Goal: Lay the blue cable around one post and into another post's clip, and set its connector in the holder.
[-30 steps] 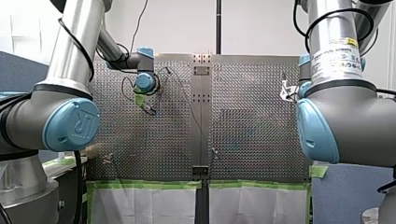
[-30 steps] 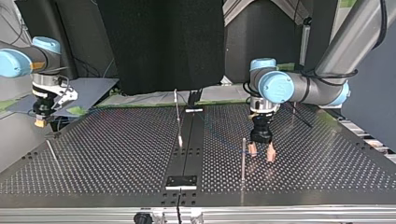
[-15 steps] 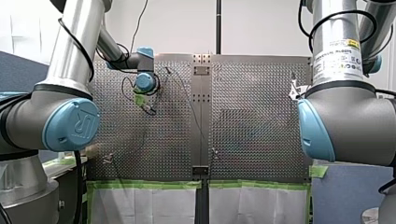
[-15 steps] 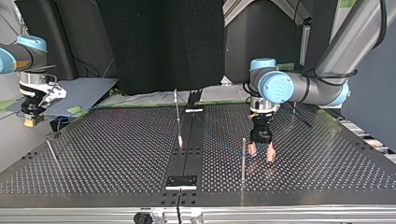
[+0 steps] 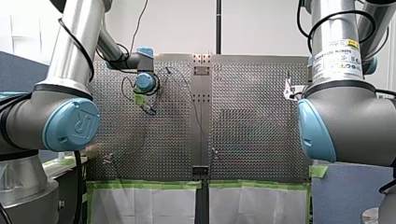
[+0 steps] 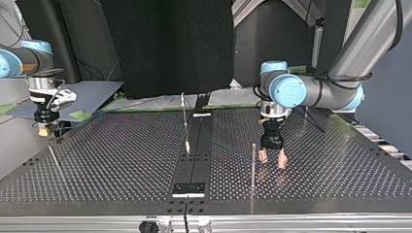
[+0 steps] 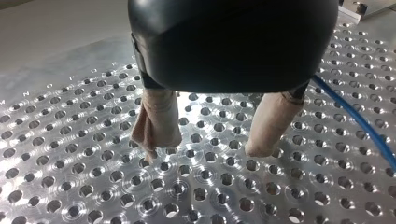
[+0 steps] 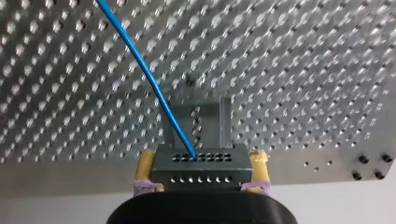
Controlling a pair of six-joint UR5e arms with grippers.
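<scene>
In the right wrist view my right gripper (image 8: 203, 156) is shut, yellow pads on both sides of a dark grey connector block (image 8: 201, 164) with rows of holes. The blue cable (image 8: 140, 60) leaves the block and runs away over the perforated plate. A grey U-shaped holder (image 8: 225, 122) sits on the plate just ahead of the block. In the top view this gripper (image 6: 44, 129) hangs at the far left edge of the table. My left gripper (image 7: 205, 149) stands open just above the plate with nothing between its beige pads (image 7: 156, 123); the cable (image 7: 362, 122) passes beside it.
A thin upright post (image 6: 253, 165) stands close to my left gripper (image 6: 272, 159). Another post (image 6: 184, 124) rises by the dark centre strip (image 6: 194, 160), and a slanted rod (image 6: 54, 159) stands near the top view's left. The plate's edge (image 8: 93, 182) lies under my right gripper.
My right gripper swung out toward the top view's left, then came back right and lower, with the connector still in it. My left arm has not moved.
</scene>
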